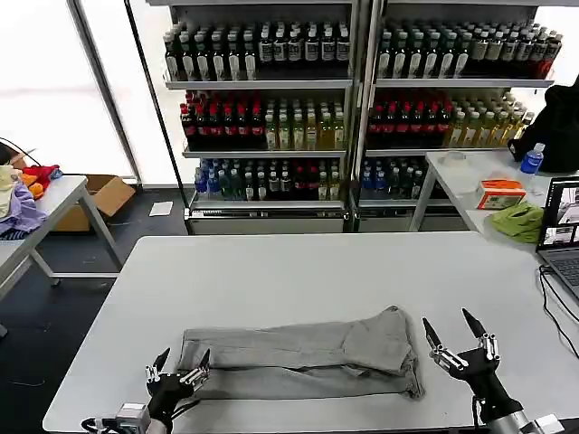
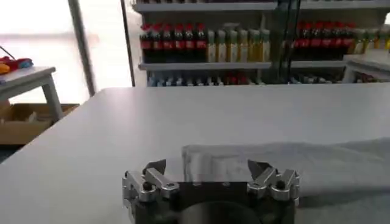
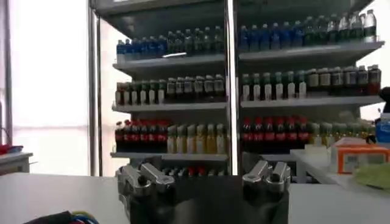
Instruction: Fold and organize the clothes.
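The clothes are one light grey T-shirt [image 1: 298,354], folded into a long narrow band across the near part of the white table [image 1: 317,271]. My left gripper [image 1: 182,366] is open at the band's left end, its fingertips on either side of the cloth edge. In the left wrist view the folded shirt [image 2: 274,167] lies right ahead of the open left gripper [image 2: 210,165]. My right gripper [image 1: 451,327] is open and raised just off the shirt's right end. In the right wrist view the right gripper [image 3: 204,171] points level at the drink shelves [image 3: 231,103].
A side table [image 1: 479,176] at the right holds a lime-green cloth [image 1: 519,221], an orange box [image 1: 500,193] and a laptop [image 1: 562,226]. Another table [image 1: 41,212] with garments stands at the left. Drink shelves [image 1: 353,99] fill the back.
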Controlling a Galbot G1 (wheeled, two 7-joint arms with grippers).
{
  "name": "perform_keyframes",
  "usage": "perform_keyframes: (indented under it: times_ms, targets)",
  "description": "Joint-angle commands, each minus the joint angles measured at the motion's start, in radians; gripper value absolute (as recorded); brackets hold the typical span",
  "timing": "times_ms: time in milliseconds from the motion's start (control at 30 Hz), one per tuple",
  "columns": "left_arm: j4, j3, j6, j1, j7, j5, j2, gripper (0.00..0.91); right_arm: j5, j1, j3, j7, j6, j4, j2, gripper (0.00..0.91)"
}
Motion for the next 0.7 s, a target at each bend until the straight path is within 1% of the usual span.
perform_keyframes:
  times_ms: [33, 100, 133, 167, 233, 367, 500, 600, 700]
  targets:
    - [0.076, 0.024, 0.003, -0.029, 0.03, -0.014, -0.017, 0.071, -0.003, -0.007, 0.005, -0.002, 0.035, -0.002, 0.009, 0.907]
    - [0.086, 0.023, 0.005, -0.03, 0.039, -0.014, -0.016, 0.02, 0.001, -0.008, 0.007, -0.002, 0.037, -0.002, 0.009, 0.907]
    - [0.087, 0.024, 0.007, -0.028, 0.039, -0.018, -0.018, 0.02, 0.0, -0.008, 0.007, -0.001, 0.04, -0.004, 0.009, 0.907]
    - [0.083, 0.026, 0.011, -0.026, 0.046, -0.025, -0.019, 0.0, -0.005, -0.008, 0.007, 0.0, 0.047, -0.006, 0.01, 0.907]
    - [0.074, 0.03, 0.026, -0.017, 0.064, -0.039, -0.02, 0.0, -0.006, -0.01, 0.007, 0.002, 0.055, -0.002, 0.009, 0.907]
    - [0.071, 0.039, 0.021, -0.013, 0.076, -0.034, -0.034, 0.01, -0.006, -0.01, 0.011, 0.001, 0.058, 0.0, 0.008, 0.907]
    - [0.05, 0.039, -0.011, -0.018, 0.074, -0.035, -0.049, 0.0, -0.003, -0.004, 0.014, 0.001, 0.059, -0.002, 0.002, 0.907]
    - [0.048, 0.014, -0.029, -0.032, 0.07, -0.03, -0.052, 0.01, 0.001, 0.0, 0.015, 0.001, 0.056, -0.002, -0.004, 0.907]
    - [0.033, -0.037, -0.019, -0.032, 0.094, -0.048, -0.037, 0.0, 0.004, 0.004, 0.014, 0.003, 0.052, -0.001, -0.007, 0.907]
